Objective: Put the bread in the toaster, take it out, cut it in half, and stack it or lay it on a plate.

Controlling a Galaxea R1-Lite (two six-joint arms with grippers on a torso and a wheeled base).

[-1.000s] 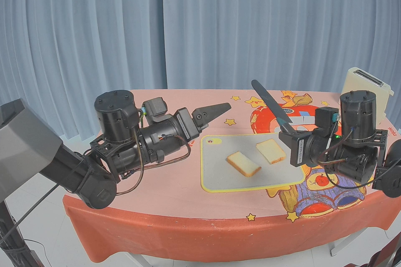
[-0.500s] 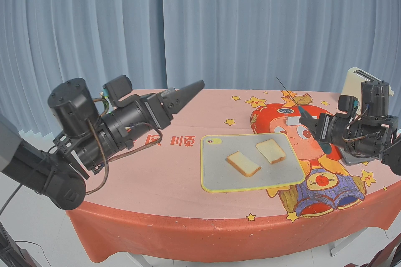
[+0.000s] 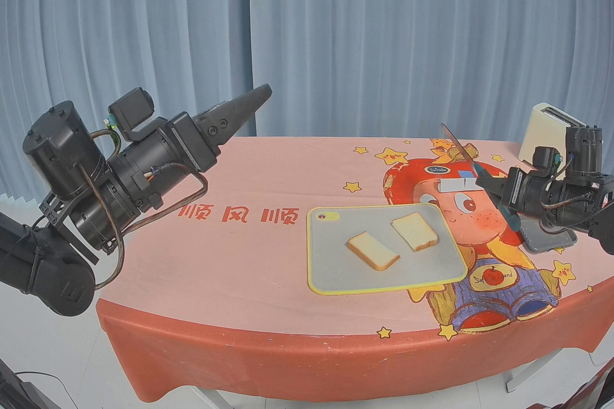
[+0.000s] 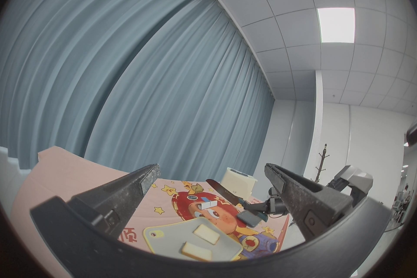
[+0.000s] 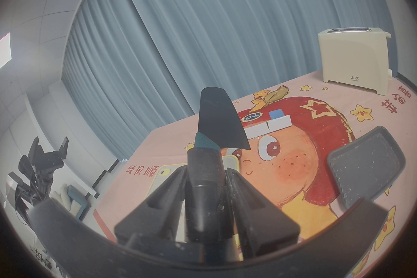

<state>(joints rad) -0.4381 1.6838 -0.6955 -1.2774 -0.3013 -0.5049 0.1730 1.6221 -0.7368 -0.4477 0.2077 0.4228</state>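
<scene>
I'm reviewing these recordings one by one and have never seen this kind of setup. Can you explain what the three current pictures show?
This is a two-armed robot at a table covered with a pink cartoon cloth. The head view looks down from the robot's head, with its left arm on the left and its right arm on the right. The other two pictures come from a camera on each wrist, looking out past that arm's gripper. The left gripper is open, empty and raised at the left. The right gripper is shut on a knife, blade pointing up. On the table are a cutting board with two separate bread halves, a dark rectangular plate near the right gripper, and a cream toaster at the far right.
</scene>
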